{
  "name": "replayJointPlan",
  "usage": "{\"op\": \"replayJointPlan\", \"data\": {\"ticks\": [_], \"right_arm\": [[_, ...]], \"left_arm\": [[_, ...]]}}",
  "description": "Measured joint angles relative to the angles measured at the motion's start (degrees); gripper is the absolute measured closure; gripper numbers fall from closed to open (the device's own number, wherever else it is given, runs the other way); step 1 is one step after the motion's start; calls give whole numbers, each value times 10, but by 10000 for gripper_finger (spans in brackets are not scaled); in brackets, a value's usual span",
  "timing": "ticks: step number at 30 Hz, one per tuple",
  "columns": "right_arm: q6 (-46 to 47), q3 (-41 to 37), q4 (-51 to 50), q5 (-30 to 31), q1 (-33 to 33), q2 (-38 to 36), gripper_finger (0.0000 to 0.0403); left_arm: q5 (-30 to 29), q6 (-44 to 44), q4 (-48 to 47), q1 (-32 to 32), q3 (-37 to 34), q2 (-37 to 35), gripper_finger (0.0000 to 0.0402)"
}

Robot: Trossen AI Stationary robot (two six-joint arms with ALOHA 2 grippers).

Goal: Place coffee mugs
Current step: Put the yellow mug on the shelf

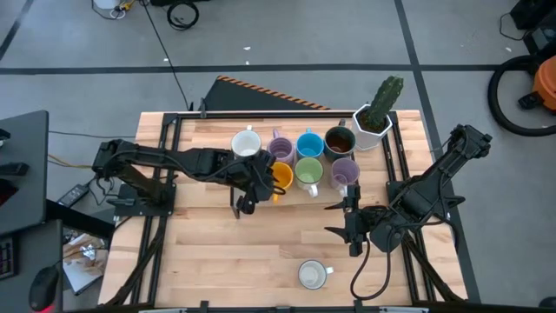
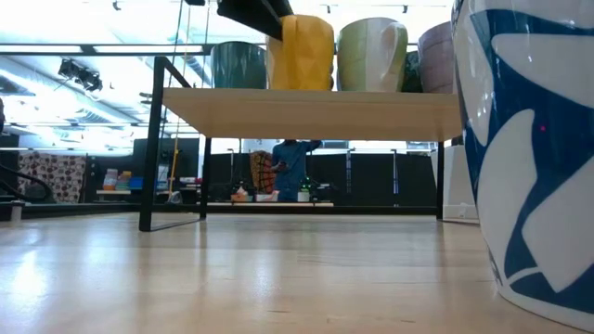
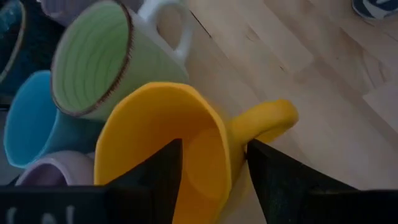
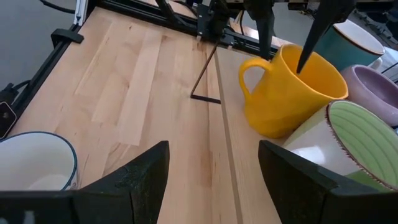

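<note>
Mugs, seen from above — seven packed in a cluster at the table's far middle, the orange mug (image 1: 280, 177) at its near-left edge under the left gripper (image 1: 257, 180), a lone white mug (image 1: 312, 275) well apart near the front, cactus planter (image 1: 373, 123) beside the cluster; right gripper (image 1: 350, 218) waits released. Left wrist view — fingers spread astride the orange rim wall, not clenched; green mug (image 3: 99, 62) touches it. Likely stiff, glazed, slippery, breakable — best pinched by the rim wall.
</note>
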Motion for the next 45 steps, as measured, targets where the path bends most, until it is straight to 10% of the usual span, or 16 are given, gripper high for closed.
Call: {"op": "replayJointPlan", "data": {"ticks": [20,30,45], "right_arm": [[0,0,11,-4,0,0,150],[-2,0,13,-5,0,0,150],[-7,0,24,-6,0,0,150]], "left_arm": [[-62,-37,-34,-27,0,-34,214],[-152,-190,-121,-62,0,-57,214],[-31,-340,-129,13,0,-5,214]]}}
